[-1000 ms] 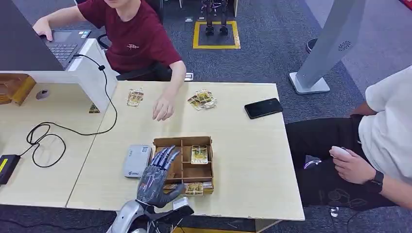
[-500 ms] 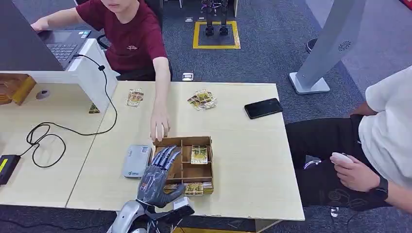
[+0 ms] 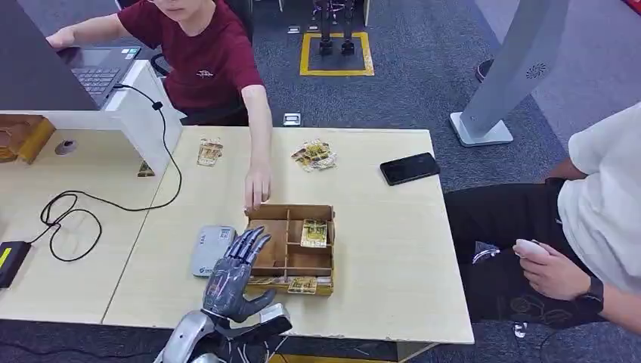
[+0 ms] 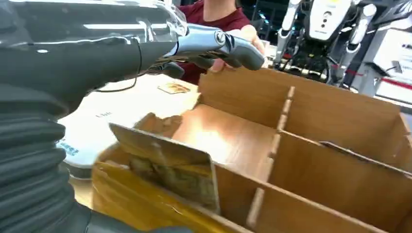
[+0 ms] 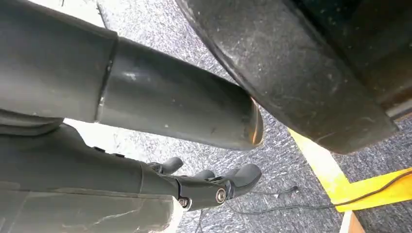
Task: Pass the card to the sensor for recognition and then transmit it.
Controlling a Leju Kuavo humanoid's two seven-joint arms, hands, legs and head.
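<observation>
While person's hand grips wooden box far corner, your left robot hand hovers spread, empty, at box's near-left; card lies inside; sensor just left; phone well apart.
Left wrist: card leans on near wall.
Right wrist: right robot hand loosely curled, empty, above floor.

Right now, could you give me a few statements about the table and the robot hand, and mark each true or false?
1. A person's hand touches the wooden box. True.
2. The left robot hand holds a card. False: its fingers are spread and hold nothing.
3. A black phone lies on the table. True.
4. The box is empty. False: a card lies in one compartment.
5. The grey sensor sits inside the box. False: it lies on the table beside it.
</observation>
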